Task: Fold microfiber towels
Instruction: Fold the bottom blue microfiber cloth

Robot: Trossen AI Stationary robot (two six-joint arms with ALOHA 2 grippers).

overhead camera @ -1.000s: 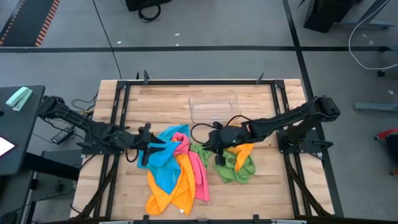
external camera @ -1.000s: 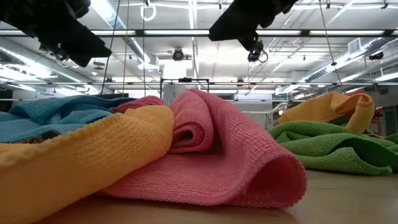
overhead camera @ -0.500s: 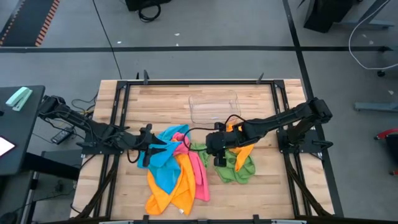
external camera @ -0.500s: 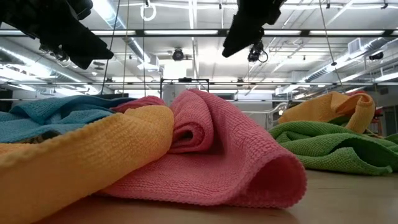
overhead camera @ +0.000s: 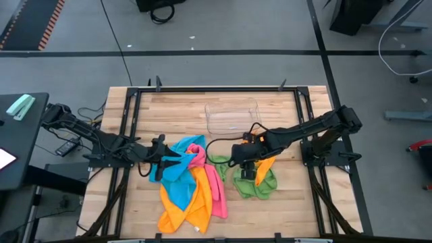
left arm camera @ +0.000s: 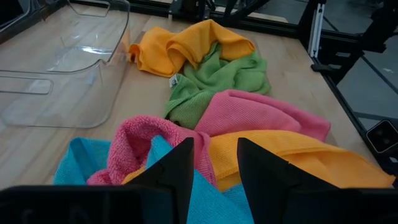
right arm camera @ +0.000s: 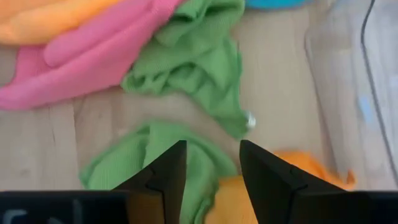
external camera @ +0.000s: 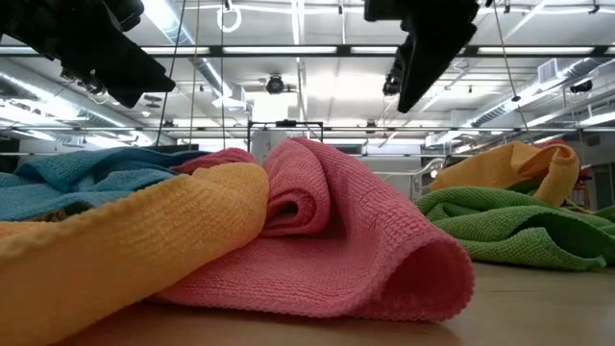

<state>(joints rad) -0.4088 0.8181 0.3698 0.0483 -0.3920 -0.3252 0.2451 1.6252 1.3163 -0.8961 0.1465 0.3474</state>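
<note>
The green towel (overhead camera: pixel 254 183) lies crumpled at mid-table beside the pink towel (overhead camera: pixel 217 181), soft, light and floppy by its look, so I would pinch a corner edge, my right gripper (overhead camera: pixel 247 170) hovering over it with parted, empty fingers, my left gripper (overhead camera: pixel 159 162) likewise empty.

A wooden table (overhead camera: pixel 169 111) is seen with a clear plastic tray (overhead camera: pixel 233 115) set on it. Soft towels are spread on the wood: green (overhead camera: pixel 253 187), pink (overhead camera: pixel 217 185), blue (overhead camera: pixel 179 182) and orange (overhead camera: pixel 177 214) (all rumpled).
</note>
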